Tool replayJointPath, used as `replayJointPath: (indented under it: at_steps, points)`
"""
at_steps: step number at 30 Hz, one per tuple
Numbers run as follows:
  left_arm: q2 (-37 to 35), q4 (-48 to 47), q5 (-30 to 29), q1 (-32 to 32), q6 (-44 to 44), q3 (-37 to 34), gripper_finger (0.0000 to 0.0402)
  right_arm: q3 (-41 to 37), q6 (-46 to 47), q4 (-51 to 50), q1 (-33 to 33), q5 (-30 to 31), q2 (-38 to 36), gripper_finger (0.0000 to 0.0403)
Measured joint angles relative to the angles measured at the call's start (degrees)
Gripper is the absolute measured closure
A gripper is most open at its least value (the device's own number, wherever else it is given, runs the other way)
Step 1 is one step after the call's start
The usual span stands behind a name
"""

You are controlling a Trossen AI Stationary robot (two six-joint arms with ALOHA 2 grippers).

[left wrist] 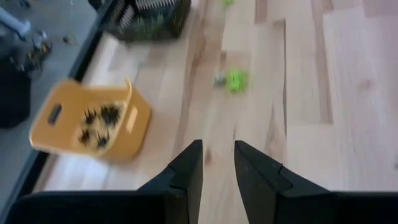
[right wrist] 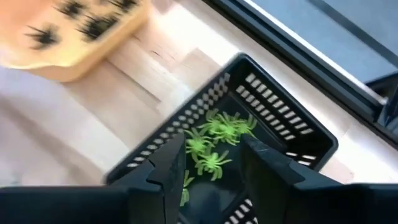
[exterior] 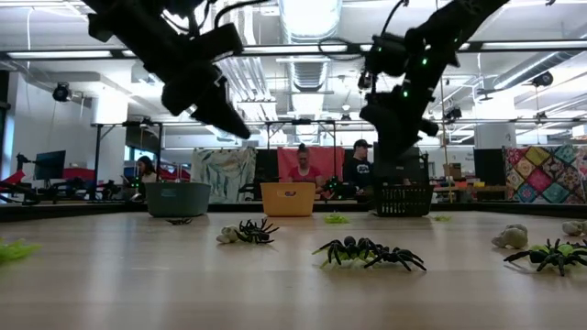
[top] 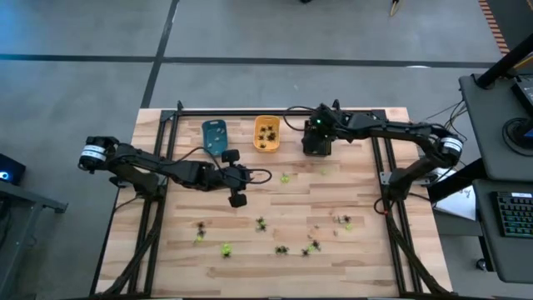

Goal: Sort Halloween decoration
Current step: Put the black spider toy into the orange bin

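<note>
Left of the orange tray [top: 266,133] stands the blue tray [top: 216,135]; right of it, the black tray [top: 316,143]. Only the right wrist view shows green spiders [right wrist: 211,146] inside. Left gripper [left wrist: 217,163] fingers slightly apart, empty; right gripper [right wrist: 212,163] fingers parted, empty. Spiders [top: 283,248] scatter across the tabletop [top: 366,267].

I see a light wood-plank table [top: 333,208] with a black frame rail [top: 250,112] along its far edge. Three small trays sit in a row near that rail: blue tray [top: 216,135], orange tray [top: 266,133], black slotted tray [right wrist: 292,121]. Off the table: grey floor with dark seam lines, a desk with a keyboard [top: 515,212] at right. Across the room I see three people [exterior: 303,165] seated at benches, and a patchwork quilt [exterior: 546,174].
</note>
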Motion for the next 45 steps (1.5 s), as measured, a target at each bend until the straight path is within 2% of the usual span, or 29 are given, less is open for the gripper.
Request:
replayJointPath:
  at_steps: [7,11,22,27,33,45]
  points:
    - [0.0,-9.2,3.1,0.0,-5.0,-0.5,0.0311,0.0,0.0,0.0,5.1,0.0,-4.9,0.0276]
    - [0.0,-9.4,8.1,-0.1,-5.6,-3.2,0.0297,0.0,0.0,0.0,8.3,0.1,-6.8,0.0280]
    - [0.0,-6.4,8.1,-0.1,-12.6,-11.5,0.0270,-0.1,-0.1,2.1,14.6,0.1,-6.3,0.0282]
    - [0.0,-1.8,7.9,-0.1,-13.4,-14.3,0.0273,-0.1,-0.2,3.2,14.6,0.2,-6.2,0.0280]
    - [0.0,-0.5,6.0,-0.1,-14.2,-16.2,0.0283,-0.1,-0.2,3.3,14.6,0.2,-6.2,0.0284]
    - [0.0,5.7,5.8,-0.1,-17.1,-19.9,0.0316,-0.1,-0.2,3.4,14.6,0.2,-6.2,0.0285]
